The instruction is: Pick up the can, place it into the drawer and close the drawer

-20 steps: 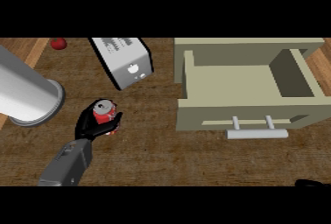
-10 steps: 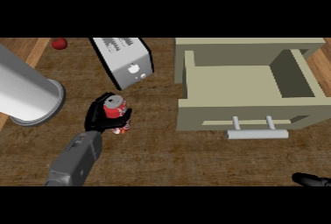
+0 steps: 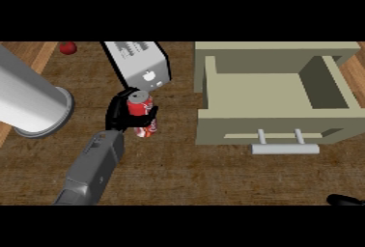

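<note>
Counter (image 3: pixel 214 178): brown wood-grain surface across the whole head view.

Drawer (image 3: pixel 274 103): beige, pulled open, at 2 o'clock from centre; pale handle (image 3: pixel 285 148) on its front panel, toward 4 o'clock.

Cylinder (image 3: pixel 28 101): large, grey-white, lying at 9 o'clock.

Box (image 3: pixel 139 65): grey appliance with a white end face, at 11 o'clock.

Left hand (image 3: pixel 119 113): black, fingers curled round the can (image 3: pixel 141 115), just left of centre. The red can sits upright in this grasp, silver top visible, well apart from the drawer, just below the box.

Right hand (image 3: pixel 345 200): only a black tip shows at 5 o'clock; finger state cannot be told.

Red ball (image 3: pixel 68 48): small, at 11 o'clock near the top edge
</note>
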Available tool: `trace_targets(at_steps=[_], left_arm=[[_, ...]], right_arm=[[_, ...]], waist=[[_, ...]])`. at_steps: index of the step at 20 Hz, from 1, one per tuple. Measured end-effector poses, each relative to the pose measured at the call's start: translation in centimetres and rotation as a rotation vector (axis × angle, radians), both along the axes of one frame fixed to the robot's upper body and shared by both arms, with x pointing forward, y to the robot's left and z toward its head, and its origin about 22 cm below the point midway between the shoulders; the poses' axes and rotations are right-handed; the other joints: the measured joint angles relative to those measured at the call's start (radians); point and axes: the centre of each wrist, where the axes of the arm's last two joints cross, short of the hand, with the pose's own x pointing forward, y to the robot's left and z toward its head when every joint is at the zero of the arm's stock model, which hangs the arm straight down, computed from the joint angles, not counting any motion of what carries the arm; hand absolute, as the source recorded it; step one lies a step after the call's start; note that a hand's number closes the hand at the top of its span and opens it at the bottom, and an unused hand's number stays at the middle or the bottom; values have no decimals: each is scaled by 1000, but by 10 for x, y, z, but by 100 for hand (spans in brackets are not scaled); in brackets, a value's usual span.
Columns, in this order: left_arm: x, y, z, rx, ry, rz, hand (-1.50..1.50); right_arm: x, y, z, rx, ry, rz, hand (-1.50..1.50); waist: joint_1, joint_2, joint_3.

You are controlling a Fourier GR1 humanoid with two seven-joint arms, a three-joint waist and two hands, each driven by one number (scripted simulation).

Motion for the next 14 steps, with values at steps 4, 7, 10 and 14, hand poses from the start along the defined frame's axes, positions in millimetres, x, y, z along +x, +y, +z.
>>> trace_targets(at_steps=[4,7,10,14], left_arm=[[22,-27,36,32,-39,-38,150],[31,-42,62,47,-52,-68,150],[38,-55,94,54,-70,-97,150],[41,-82,139,51,-83,-122,150]], right_arm=[[1,-4,3,-5,4,-9,-150],[-1,-4,0,-8,3,-16,-150],[-1,-3,-1,-17,8,-18,-150],[-3,-1,3,-19,5,-23,-150]], waist=[[3,-3,1],[7,-5,1],[11,-7,1],[5,-6,1]])
